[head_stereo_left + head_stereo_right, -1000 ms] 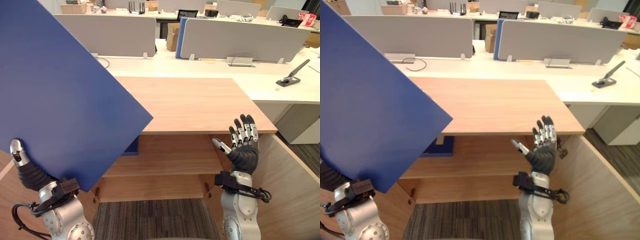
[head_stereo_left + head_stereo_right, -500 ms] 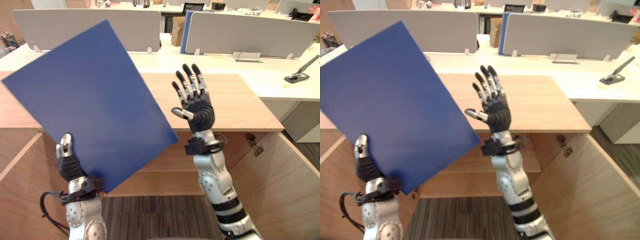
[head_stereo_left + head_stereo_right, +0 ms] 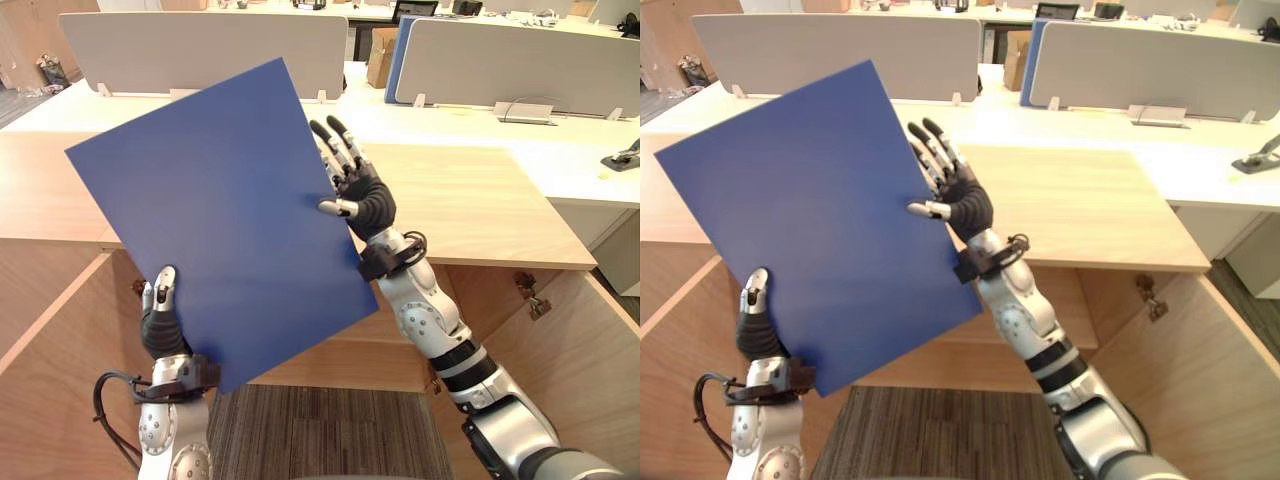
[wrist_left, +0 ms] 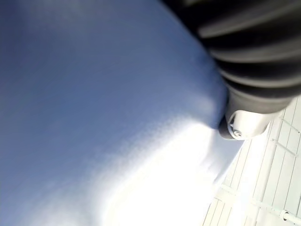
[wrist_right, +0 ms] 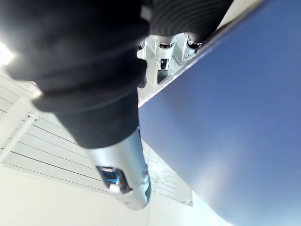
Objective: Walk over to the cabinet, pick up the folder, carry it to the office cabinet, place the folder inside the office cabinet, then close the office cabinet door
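Two hands meet the blue folder (image 3: 220,220), which we see raised in the air before the office cabinet (image 3: 490,292), its flat face turned toward us. Its long axis runs steeply up and down, the top tipped toward the robot's left, so one corner points up and another points down.

The left hand (image 3: 160,318) has the left long edge, above the lowest corner: its thumb lies on the near face and pinches the sheet, while the rest of that hand is hidden behind the folder. The right hand (image 3: 362,200) stands at the folder's right long edge, about halfway up. Its fingers (image 3: 337,140) are straight and spread wide, pointing up just behind that edge, and the thumb reaches over the near side. In the right wrist view the edge runs through the gap between thumb and fingers. We cannot tell whether that thumb touches the cover.

Behind the folder lies the cabinet's wooden worktop (image 3: 480,200), with the right door (image 3: 590,370) and the left door (image 3: 50,340) swung open. White desks with grey screens (image 3: 200,45) stand beyond.
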Available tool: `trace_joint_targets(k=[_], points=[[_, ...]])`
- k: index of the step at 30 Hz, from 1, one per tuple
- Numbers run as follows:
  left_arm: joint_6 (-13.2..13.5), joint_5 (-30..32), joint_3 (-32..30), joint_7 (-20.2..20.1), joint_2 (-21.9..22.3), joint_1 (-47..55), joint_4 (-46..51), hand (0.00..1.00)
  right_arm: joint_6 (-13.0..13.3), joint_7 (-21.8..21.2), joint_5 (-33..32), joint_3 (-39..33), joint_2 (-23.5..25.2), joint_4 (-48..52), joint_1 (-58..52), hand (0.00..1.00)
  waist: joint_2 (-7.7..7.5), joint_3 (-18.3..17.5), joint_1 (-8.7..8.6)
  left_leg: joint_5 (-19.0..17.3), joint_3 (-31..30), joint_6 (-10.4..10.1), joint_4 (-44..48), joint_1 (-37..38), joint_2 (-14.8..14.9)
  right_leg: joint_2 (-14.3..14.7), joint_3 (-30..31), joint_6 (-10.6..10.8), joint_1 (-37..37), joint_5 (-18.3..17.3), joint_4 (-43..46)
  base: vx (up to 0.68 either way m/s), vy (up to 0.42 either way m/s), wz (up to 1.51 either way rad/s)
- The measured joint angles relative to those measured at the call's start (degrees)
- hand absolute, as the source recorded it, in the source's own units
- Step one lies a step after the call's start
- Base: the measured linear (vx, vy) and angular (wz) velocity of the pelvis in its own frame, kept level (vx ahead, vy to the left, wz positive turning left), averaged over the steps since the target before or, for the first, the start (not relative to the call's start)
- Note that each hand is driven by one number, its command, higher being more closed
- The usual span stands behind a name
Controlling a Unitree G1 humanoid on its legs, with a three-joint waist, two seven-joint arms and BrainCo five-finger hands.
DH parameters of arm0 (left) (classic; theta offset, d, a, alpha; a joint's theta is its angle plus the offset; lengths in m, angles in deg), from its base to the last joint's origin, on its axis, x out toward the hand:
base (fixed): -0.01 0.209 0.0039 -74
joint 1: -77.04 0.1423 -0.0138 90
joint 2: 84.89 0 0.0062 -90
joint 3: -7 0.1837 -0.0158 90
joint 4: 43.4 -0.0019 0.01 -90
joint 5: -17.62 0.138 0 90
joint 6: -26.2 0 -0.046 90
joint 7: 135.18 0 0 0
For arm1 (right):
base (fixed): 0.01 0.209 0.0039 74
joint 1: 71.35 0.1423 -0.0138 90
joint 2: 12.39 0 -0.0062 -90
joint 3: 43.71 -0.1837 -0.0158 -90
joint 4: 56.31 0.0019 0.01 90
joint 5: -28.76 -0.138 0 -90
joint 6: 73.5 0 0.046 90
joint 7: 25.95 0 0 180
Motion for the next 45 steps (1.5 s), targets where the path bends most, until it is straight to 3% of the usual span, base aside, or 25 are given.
trace_joint_targets(k=[6, 11, 12, 20, 24, 27, 38, 39, 45], points=[[-0.1, -1.1, 0.2, 0.0, -1.5, 0.3, 0.0, 1.00, -1.8, -0.9, -0.2, 3.5, -3.5, -2.5, 3.4, 0.00, 0.01, 1.2, -0.05, 0.8, -0.8, -0.1, -0.9, 0.0, -0.1, 0.0, -0.9, 0.0, 0.0, 0.0, 0.0, -0.03, -0.010, 0.07], [-0.1, -3.5, 1.1, 0.0, -1.6, 1.2, 0.0, 1.00, -2.1, -2.3, -4.8, 8.1, -8.5, -2.8, 6.7, 0.00, 0.00, 1.2, -0.03, 0.8, -0.9, -0.1, -1.1, 0.0, -0.1, -0.1, -1.1, 0.0, 0.0, 0.0, 0.0, 0.00, 0.000, 0.00], [-0.1, -3.6, 1.1, 0.0, -1.9, 1.7, 0.0, 1.00, -2.2, -2.5, -6.5, 10.1, -10.8, -2.8, 7.9, 1.00, -0.01, 1.2, -0.04, 0.8, -1.0, -0.2, -1.2, -0.1, -0.1, -0.1, -1.1, 0.0, 0.0, 0.0, 0.0, 0.00, 0.000, 0.00], [0.0, -3.0, 1.6, 0.0, -5.8, 2.3, 0.0, 1.00, -3.7, -4.8, -13.0, 20.1, -24.9, -3.0, 13.1, 1.00, -0.05, 1.2, 0.23, 1.0, -1.2, -0.4, -1.3, -0.1, -0.1, -0.1, -1.3, 0.0, 0.0, 0.0, 0.0, 0.00, -0.001, 0.00], [0.5, 1.3, 2.0, -0.1, -9.5, 1.9, 0.0, 1.00, -8.8, -10.9, -12.9, 28.9, -31.8, -1.1, 14.6, 1.00, -0.19, 1.0, 0.35, 1.0, -1.2, -0.5, -1.3, -0.2, 0.0, 0.0, -1.3, 0.0, -0.1, 0.0, 0.0, 0.00, 0.000, 0.00], [0.5, 2.2, 2.1, -0.4, -9.7, 1.8, 0.0, 1.00, -10.2, -11.1, -12.8, 29.6, -32.9, -1.0, 14.4, 1.00, -0.16, 0.8, 0.37, 1.1, -1.2, -0.6, -1.2, -0.4, 0.0, 0.0, -1.3, 0.0, -0.2, 0.0, 0.0, 0.00, 0.000, 0.00], [0.2, 2.7, 2.4, -1.0, -9.7, 0.6, 0.0, 1.00, -9.9, -10.9, -10.6, 25.6, -32.3, 0.2, 10.4, 1.00, 0.16, -0.8, 1.84, 1.1, -1.3, -0.6, -0.7, -0.9, 0.2, 0.1, -1.3, 0.0, -0.6, 0.0, 0.0, 0.00, 0.000, 0.00], [0.2, 2.7, 2.4, -1.0, -9.7, 0.6, 0.0, 0.00, -9.9, -10.8, -10.6, 25.6, -32.2, 0.2, 10.4, 1.00, 0.21, -0.9, 1.85, 1.1, -1.3, -0.6, -0.7, -0.9, 0.2, 0.1, -1.3, -0.1, -0.5, 0.0, 0.0, 0.00, 0.000, 0.00], [0.4, 2.7, 2.3, -1.3, -9.7, 0.6, 0.0, 0.00, -10.1, -10.7, -9.1, 23.7, -31.2, 0.2, 10.2, 1.00, 0.40, -1.1, 1.76, 1.1, -1.2, -0.7, -0.7, -0.9, 0.3, 0.2, -1.3, -0.1, -0.5, 0.0, 0.0, 0.00, 0.000, 0.00]])
